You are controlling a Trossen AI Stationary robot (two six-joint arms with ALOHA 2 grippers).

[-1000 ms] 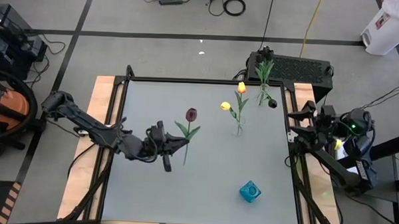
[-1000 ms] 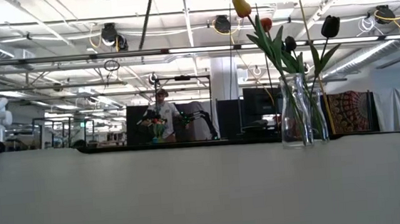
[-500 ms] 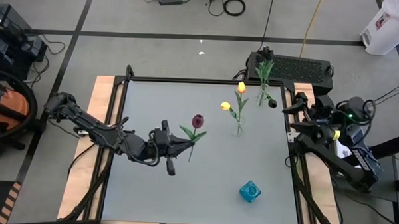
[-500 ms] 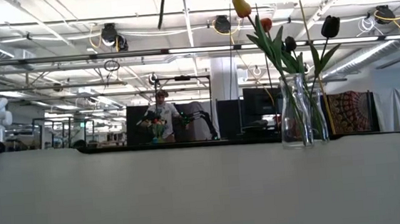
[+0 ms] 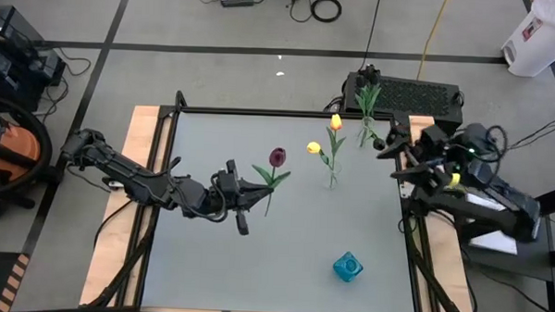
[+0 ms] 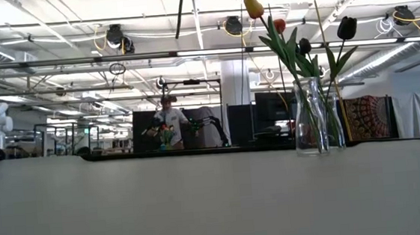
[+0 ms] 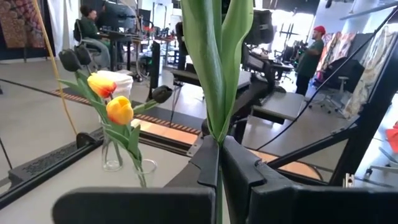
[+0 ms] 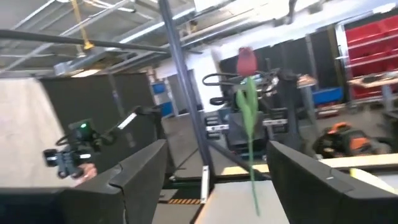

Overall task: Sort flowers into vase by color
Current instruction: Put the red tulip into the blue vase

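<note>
Over the left part of the grey table (image 5: 200, 264), a dark red tulip with a long green stem and leaves (image 5: 276, 159) is pinched about mid-stem by the left gripper (image 5: 251, 189), fingers pressed together on it. It's held up in the air, well to the left of the clear glass vase holding two yellow tulips (image 5: 330, 179), which is used as the landmark here.

Behind and to the right of that vase, a second clear vase (image 5: 366, 131) with dark blooms is seen. Probably the red one should be carried there, kept upright, stem tip lowered straight into the neck.

Further right, past the table edge, the right gripper (image 5: 389, 148) is held spread, nothing in it.
</note>
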